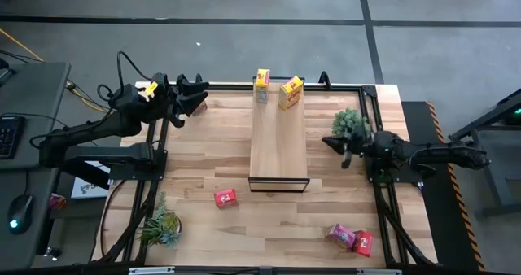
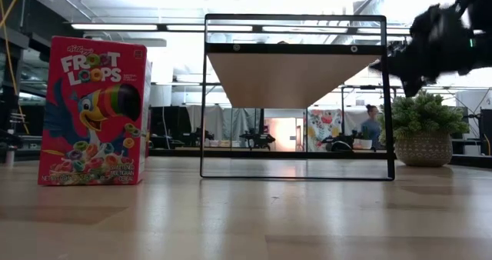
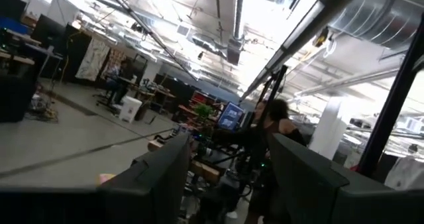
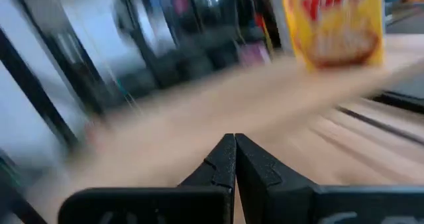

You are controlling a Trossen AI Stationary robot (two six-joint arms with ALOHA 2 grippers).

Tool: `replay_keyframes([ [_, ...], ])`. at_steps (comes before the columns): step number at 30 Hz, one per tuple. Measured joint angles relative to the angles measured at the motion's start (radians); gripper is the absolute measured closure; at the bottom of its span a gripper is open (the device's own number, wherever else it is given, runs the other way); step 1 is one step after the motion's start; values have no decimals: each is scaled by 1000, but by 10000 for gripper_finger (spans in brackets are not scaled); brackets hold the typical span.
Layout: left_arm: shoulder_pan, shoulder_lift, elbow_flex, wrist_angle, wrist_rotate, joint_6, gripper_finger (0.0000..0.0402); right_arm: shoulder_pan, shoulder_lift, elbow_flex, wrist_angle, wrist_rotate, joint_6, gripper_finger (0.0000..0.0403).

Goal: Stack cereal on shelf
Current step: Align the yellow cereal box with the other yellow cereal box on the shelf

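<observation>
Pinching nothing, right gripper (image 4: 234,159) closed.

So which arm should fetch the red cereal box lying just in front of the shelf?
Probably the left. The right claw, shut and empty, sits beside the long wood-topped shelf, on the other side from the small red cardboard box. The left claw, open, is up at the table's far-left corner.

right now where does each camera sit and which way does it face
High view: above the table, looking straight down; both arms, shelf.
Low view: at tabletop height, looking level through the shelf's frame; right arm upper right.
Left wrist view: on the left arm, facing the room; open left hand.
Right wrist view: facing a yellow cereal box; shut right hand.
High and right wrist views share that box.
</observation>
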Motion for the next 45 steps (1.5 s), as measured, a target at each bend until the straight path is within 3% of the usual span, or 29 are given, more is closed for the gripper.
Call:
replay_keyframes([
  [4, 0, 0, 0, 0, -16, 22, 202, -1, 0, 0, 312, 114, 200, 402],
  [7, 0, 0, 0, -1, -22, 51, 202, -14, 0, 6, 504, 153, 188, 402],
  [9, 0, 0, 0, -7, -21, 61, 202, -27, 1, 54, 499, 138, 149, 402],
  [12, 0, 0, 0, -10, -21, 69, 202, -54, 31, 188, 291, 132, 124, 402],
  [17, 0, 0, 0, -10, -21, 69, 202, -145, 183, 469, -277, 137, 134, 402],
  [20, 0, 0, 0, -10, -21, 70, 202, -227, 305, 566, -476, 58, 115, 402],
  [22, 0, 0, 0, -10, -21, 72, 202, -294, 389, 586, -486, -65, 89, 402],
  [26, 0, 0, 0, -11, -21, 103, 202, -418, 565, 589, -402, -292, 77, 402],
  [33, 0, 0, 0, -11, -21, 106, 202, -567, 813, 591, -122, -484, 61, 403],
  [38, 0, 0, 1, -11, -21, 106, 202, -592, 918, 591, -5, -542, 69, 403],
  [45, 0, 0, 1, -11, -25, 140, 202, -592, 1009, 591, 113, -528, 99, 403],
])
